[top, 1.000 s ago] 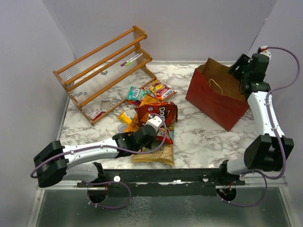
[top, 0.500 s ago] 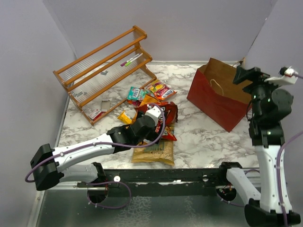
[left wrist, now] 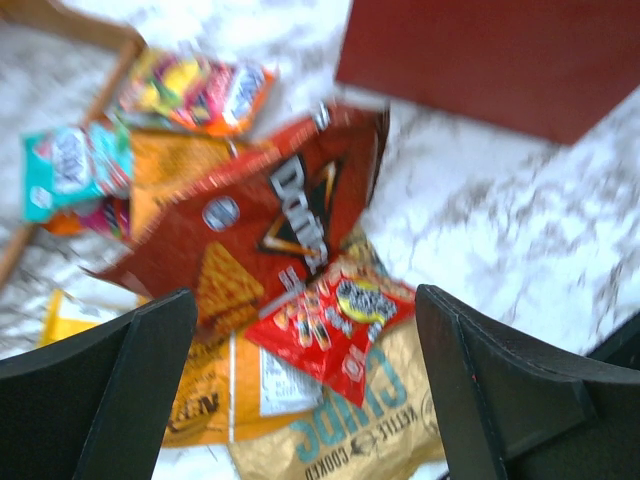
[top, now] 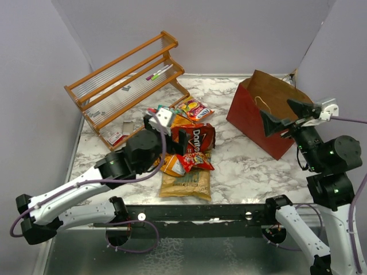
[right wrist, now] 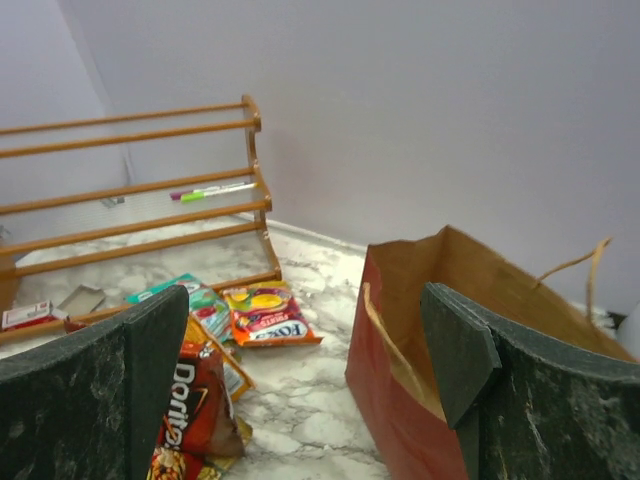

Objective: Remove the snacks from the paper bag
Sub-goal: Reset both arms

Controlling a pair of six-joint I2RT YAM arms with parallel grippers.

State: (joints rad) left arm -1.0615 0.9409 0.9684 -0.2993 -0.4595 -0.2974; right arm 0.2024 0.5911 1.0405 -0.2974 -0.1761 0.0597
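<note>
The snacks lie heaped mid-table: a red Doritos bag [top: 198, 136] [left wrist: 265, 215], a small red packet [top: 199, 160] [left wrist: 335, 320] and a tan-and-teal chip bag [top: 186, 183] [left wrist: 350, 435] beneath them. A Fox's packet [top: 194, 109] [right wrist: 265, 312] and a green packet [left wrist: 70, 170] lie behind. My left gripper [top: 176, 137] [left wrist: 305, 300] hovers open above the heap, holding nothing. The dark red paper bag [top: 258, 121] [right wrist: 420, 400] stands at the right, mouth open; no snack shows inside it. My right gripper [top: 284, 116] [right wrist: 303, 300] hangs open over its near right side, empty.
A slatted wooden rack [top: 123, 80] leans at the back left with markers [top: 159, 72] on a shelf and small boxes [top: 117, 136] at its foot. Grey walls close the back and both sides. The black rail [top: 195, 212] runs along the near edge.
My left gripper opened and rose back from the heap, leaving the small red packet on it. My right arm swung out of the bag toward the near side, jaws spread wide.
</note>
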